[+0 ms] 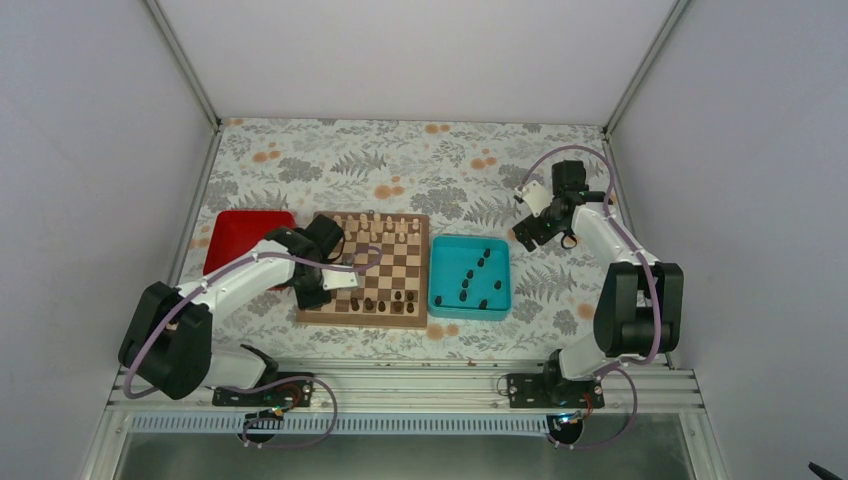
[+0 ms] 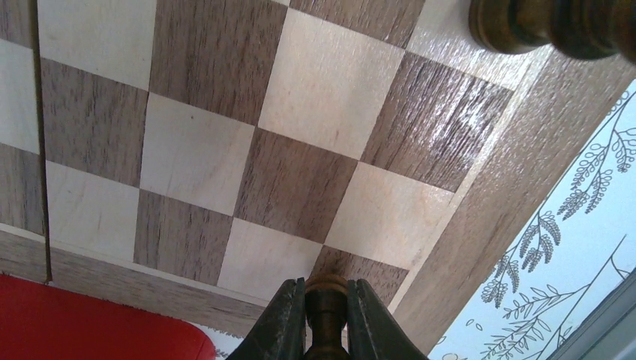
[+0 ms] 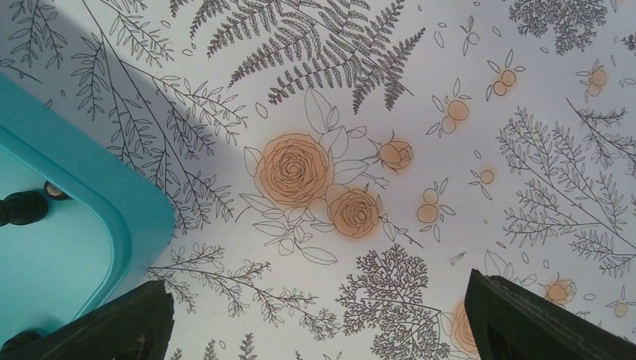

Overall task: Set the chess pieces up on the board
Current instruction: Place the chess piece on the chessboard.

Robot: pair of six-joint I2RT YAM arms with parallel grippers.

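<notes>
Near edge: aluminium rail (image 1: 400,385) carries both arm bases. Work surface is a white cloth (image 1: 400,160) printed with ferns and orange roses. Left gripper (image 2: 326,298) clenched on one dark chess piece (image 2: 327,283), gripped near its top, over the board (image 1: 395,265) at its near left corner. Board lies mid-cloth. Dark chess pieces (image 1: 385,302) stand on its near rows, cream pieces (image 1: 385,228) along the far rows. Red tray (image 1: 240,235) to its left. Teal tray (image 1: 470,239) to its right holds more dark pieces. Right gripper (image 3: 315,315) has jaws spread wide, only cloth between them, just past the teal tray's corner. Pale grey walls (image 1: 420,50) enclose three sides.
</notes>
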